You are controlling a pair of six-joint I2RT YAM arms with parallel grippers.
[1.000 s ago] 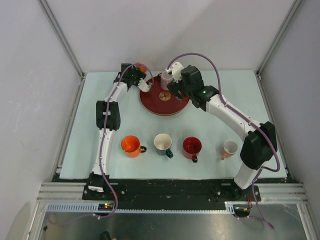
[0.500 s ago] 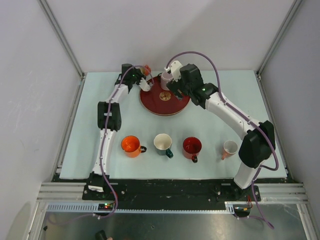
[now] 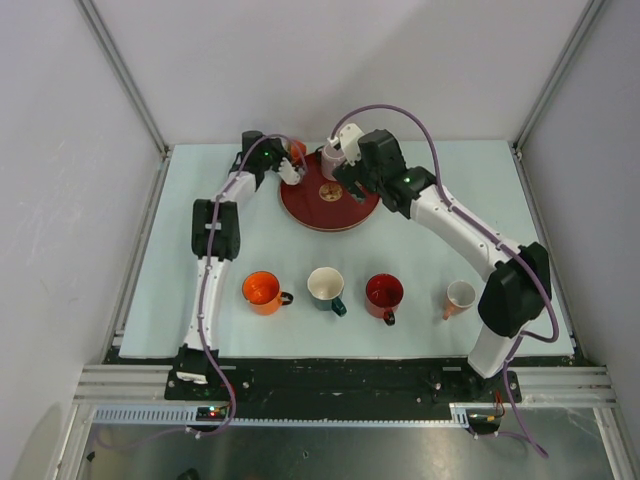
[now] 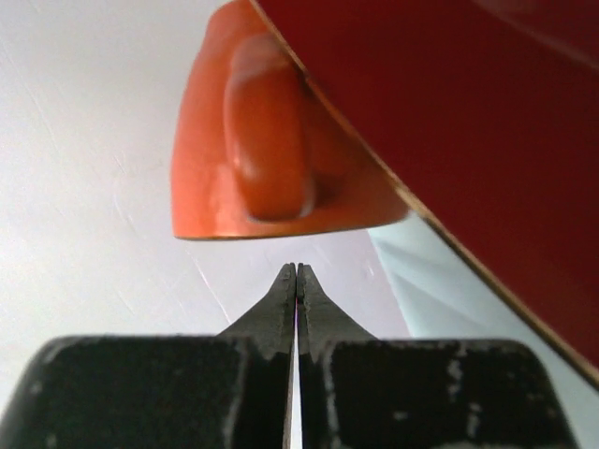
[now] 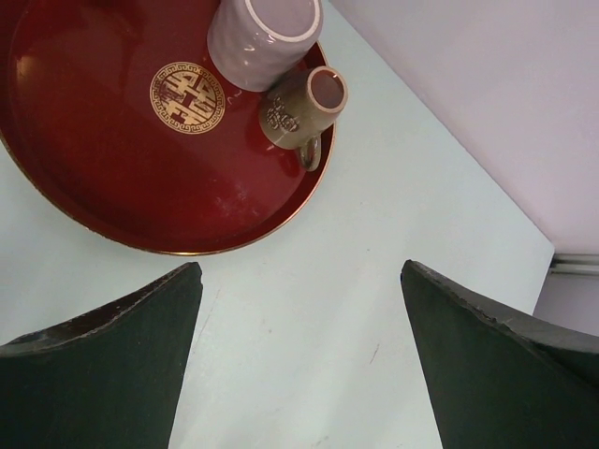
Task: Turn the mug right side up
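Subject: the orange glazed ceramic mug (image 4: 201,178) sits close to the far edge of the pale desk (image 3: 480,170), left of centre. It is just beside the far-left rim of the round dark red lacquered tray (image 3: 300,205).

Left tool (image 4: 297,271): fingers pressed together, holding nothing. The tips sit just short of the mug, with a narrow gap showing in the wrist view.

Key relation: the mug lies directly ahead of the left tool, its looped handle (image 4: 267,131) facing the tips. Its long axis runs roughly in line with the seam between the closed fingers. Its wider open rim is the end nearest the tips. The view is too tight to confirm whether it is inverted or on its side.

Right tool (image 5: 299,267): fingers wide apart, empty, on the tray's opposite side from the mug.

Assessment: the left arm is clearly the nearer. Its tool would need to part before any grip on the handle or wall.
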